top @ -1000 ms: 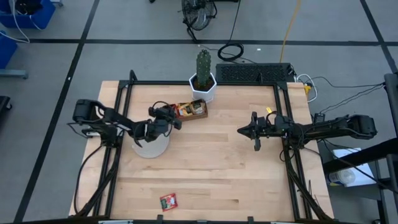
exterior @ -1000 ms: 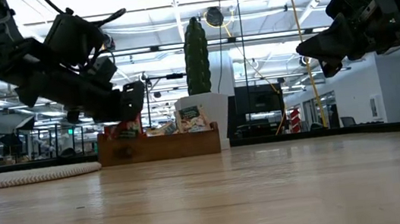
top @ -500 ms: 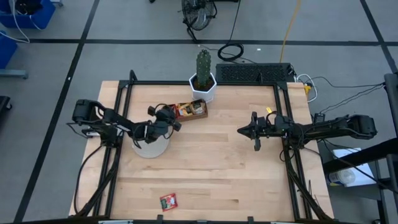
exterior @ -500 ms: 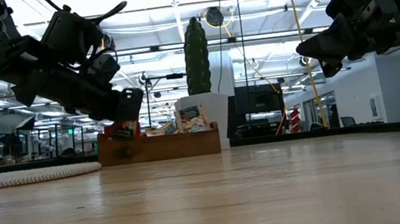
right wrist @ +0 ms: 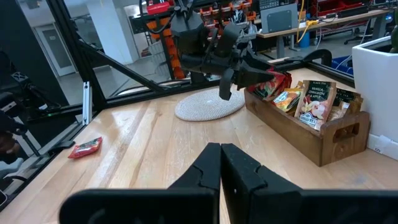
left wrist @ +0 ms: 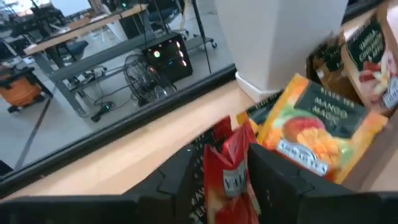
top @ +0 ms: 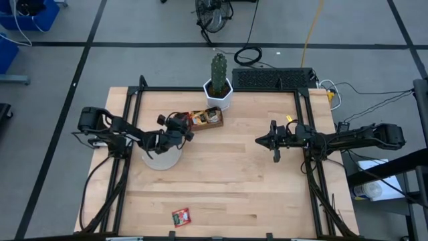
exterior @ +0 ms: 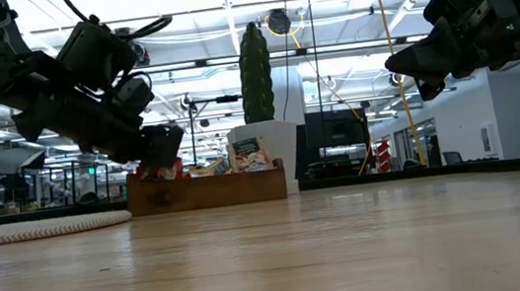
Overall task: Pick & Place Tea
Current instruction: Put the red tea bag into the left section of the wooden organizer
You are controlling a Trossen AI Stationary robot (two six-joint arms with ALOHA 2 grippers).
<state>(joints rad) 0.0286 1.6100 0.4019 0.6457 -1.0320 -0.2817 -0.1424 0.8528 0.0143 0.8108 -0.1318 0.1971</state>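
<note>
The left claw [top: 184, 127] is hanging over the near end of the tray [top: 215, 123], at the back of the table [top: 234, 174]. In the left wrist view its fingers [left wrist: 180, 180] are standing a little apart, with a red tea bag [left wrist: 233, 168] sitting between them. The bag is poking up inside the tray's end box. I cannot tell if the fingers are pinching the bag or letting it go. To me it looks like the bag is being dropped in.

Right beside the red bag, an orange bag [left wrist: 314, 134] is leaning in the next box. More bags are standing in the far box, some whitish [right wrist: 313, 99]. So the tray is filling up, and much of the job looks done.

A round grey mat [top: 162, 158] is lying just under the left arm, with nothing on it.

Near the front edge of the table, well apart from the tray, one more red bag [top: 181, 215] is lying flat. This one is waiting to be picked up, so the job is not over yet.

A cactus in a white pot [top: 219, 94] is standing just behind the tray.

On the right side, the right claw [top: 274, 141] is waiting above the table, pointing at the middle. Its fingers are pressed tight together and it is holding nothing.
</note>
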